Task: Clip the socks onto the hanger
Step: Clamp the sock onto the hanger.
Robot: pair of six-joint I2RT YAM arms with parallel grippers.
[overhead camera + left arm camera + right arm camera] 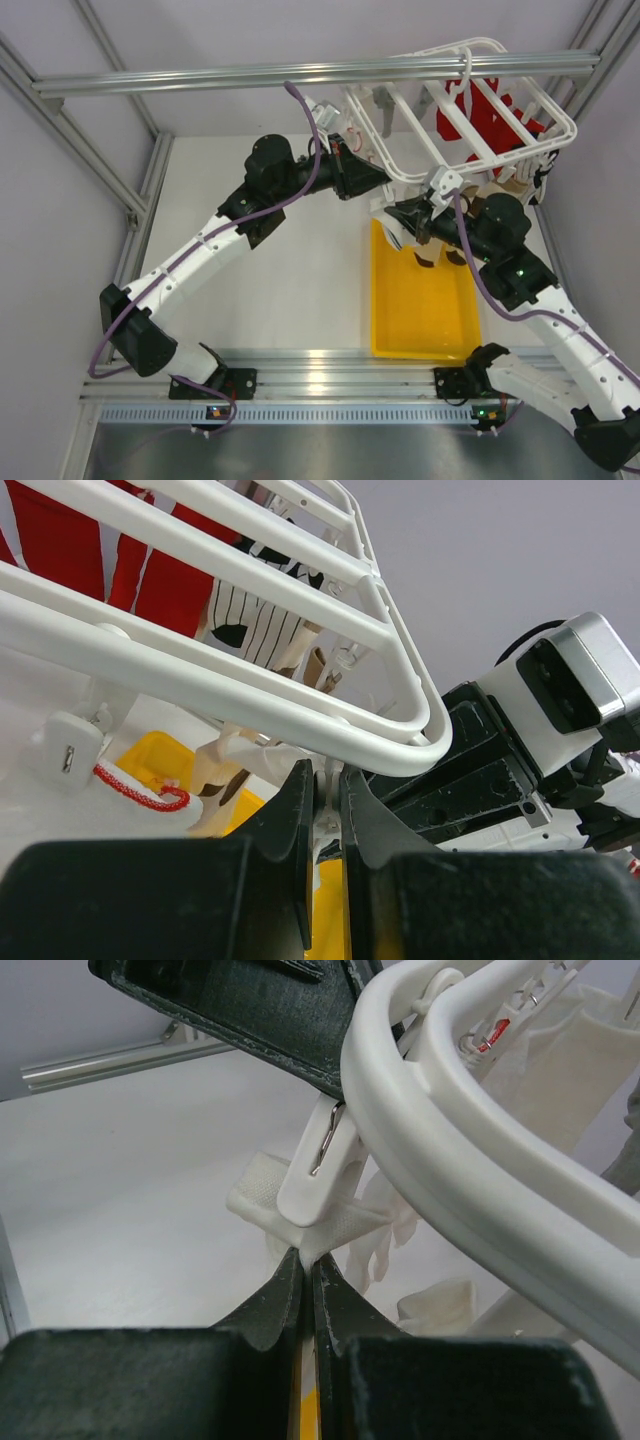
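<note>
The white hanger [470, 105] hangs tilted at the back right. My left gripper [385, 182] is shut on the top of one of its white clips [328, 815], right under the frame's corner [400, 750]. My right gripper [402, 216] is shut on the cuff of a cream sock [345, 1228] and holds it up into that clip [318, 1175], whose lower end sits over the cuff. The sock's cream and brown body [222, 775] hangs below the frame, above the tray. The two grippers are almost touching.
A yellow tray [425, 330] lies on the table under the hanger, right of centre. A red garment [490, 115] and a striped cloth [255, 620] hang from the frame. An aluminium bar [300, 75] crosses overhead. Other clips [68, 748] dangle nearby.
</note>
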